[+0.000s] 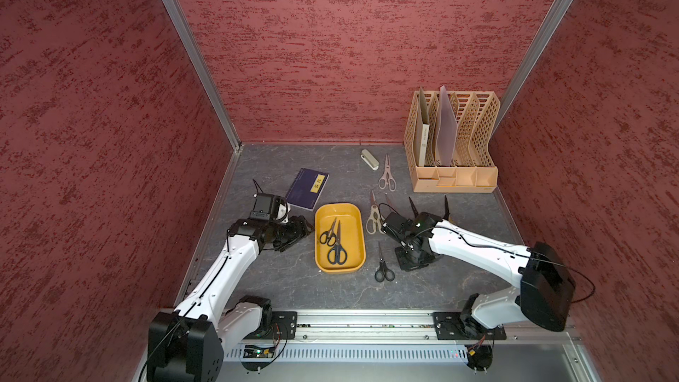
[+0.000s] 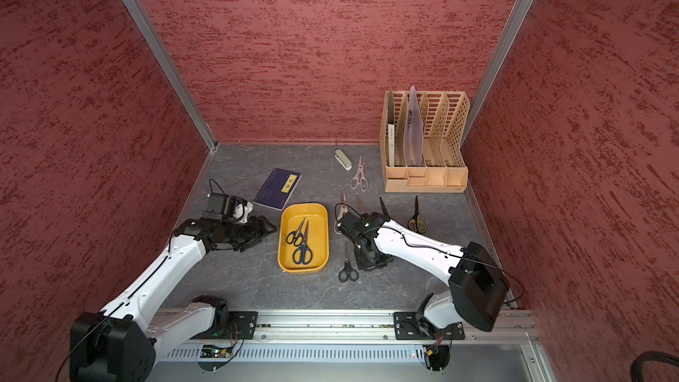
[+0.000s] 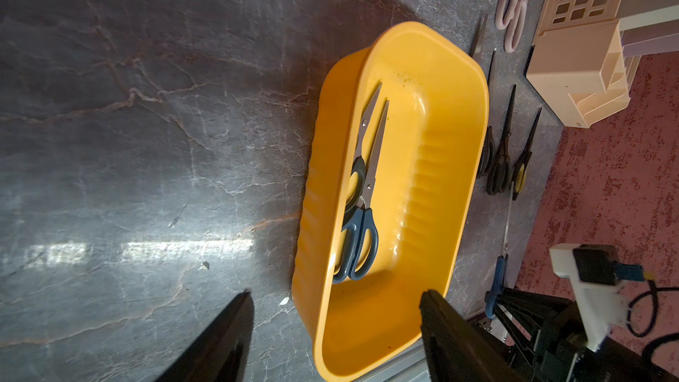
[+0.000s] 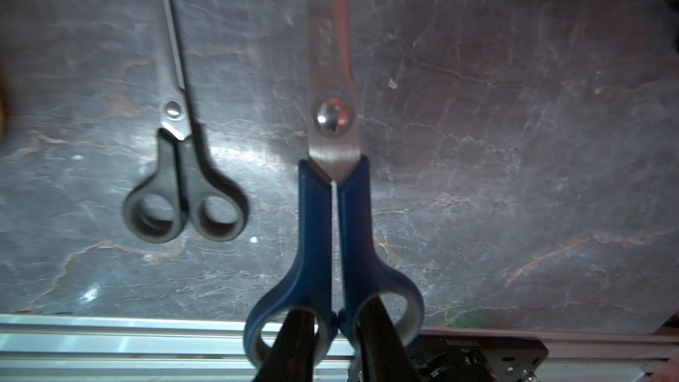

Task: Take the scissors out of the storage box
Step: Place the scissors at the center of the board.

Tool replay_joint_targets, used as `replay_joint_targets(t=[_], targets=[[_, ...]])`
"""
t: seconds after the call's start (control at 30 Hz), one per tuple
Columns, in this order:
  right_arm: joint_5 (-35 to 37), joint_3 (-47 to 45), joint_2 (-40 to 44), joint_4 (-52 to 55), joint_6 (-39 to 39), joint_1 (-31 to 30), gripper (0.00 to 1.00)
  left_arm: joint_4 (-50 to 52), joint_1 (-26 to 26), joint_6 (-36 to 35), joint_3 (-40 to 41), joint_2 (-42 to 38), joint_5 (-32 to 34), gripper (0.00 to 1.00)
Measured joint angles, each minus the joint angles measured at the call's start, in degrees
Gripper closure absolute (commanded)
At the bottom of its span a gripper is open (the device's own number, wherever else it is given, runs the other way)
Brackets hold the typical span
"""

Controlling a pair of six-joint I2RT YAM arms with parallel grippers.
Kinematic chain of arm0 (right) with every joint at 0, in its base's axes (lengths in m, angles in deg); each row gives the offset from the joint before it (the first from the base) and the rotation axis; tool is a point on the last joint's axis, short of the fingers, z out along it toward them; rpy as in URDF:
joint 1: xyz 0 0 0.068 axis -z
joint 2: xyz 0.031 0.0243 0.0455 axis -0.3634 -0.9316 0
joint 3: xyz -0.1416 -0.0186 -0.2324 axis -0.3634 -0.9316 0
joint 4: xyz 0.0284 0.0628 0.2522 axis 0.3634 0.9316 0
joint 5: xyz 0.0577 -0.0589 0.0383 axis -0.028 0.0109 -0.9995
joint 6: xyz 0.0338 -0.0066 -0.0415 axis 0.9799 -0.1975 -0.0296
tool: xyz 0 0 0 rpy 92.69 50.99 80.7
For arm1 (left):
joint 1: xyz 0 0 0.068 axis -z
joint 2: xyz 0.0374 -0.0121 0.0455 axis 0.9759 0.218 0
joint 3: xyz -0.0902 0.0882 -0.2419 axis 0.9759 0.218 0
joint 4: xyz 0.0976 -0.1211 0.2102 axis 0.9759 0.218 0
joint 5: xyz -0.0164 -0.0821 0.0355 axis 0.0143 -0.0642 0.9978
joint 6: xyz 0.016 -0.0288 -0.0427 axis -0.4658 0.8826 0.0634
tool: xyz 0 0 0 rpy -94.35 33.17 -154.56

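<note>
The right gripper (image 4: pixel 336 319) is closed narrow on the blue-handled scissors (image 4: pixel 316 214), one finger through each loop and pinching the handle bars between them. It holds this pair low over the table (image 1: pixel 279 281), to the right of the yellow box (image 1: pixel 319 237) and just beside the small black scissors (image 4: pixel 183 192) that lie flat there. Whether the blue pair already rests on the table cannot be told. This looks like the set-down step for a pair taken out of the box. The next move calls for letting go and drawing the fingers straight back out of the loops, so the pair is not dragged along.

The left gripper (image 3: pixel 336 293) stands wide and holds nothing, just beside the box's left side.

Two pairs lie in the box, side by side with blades pointing away from the robot: a black-handled pair (image 1: pixel 328 235) and a dark-blue-handled pair (image 1: pixel 337 251). The other pairs in view lie on the table. The file organizer (image 1: pixel 485 130) by the back wall holds upright folders.
</note>
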Motion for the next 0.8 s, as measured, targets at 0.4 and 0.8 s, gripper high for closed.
replay_joint_targets(t=[0.4,0.8], targets=[[-1.64,-4.57,-6.95,-11.28,2.25,0.13,0.93,2.86,0.63,1.07,0.04,-4.26,2.40,0.25],[-1.68,-4.68,-8.50,-13.09,4.07,0.13,0.69,4.24,0.63,1.46,0.44,-5.44,3.30,0.25]])
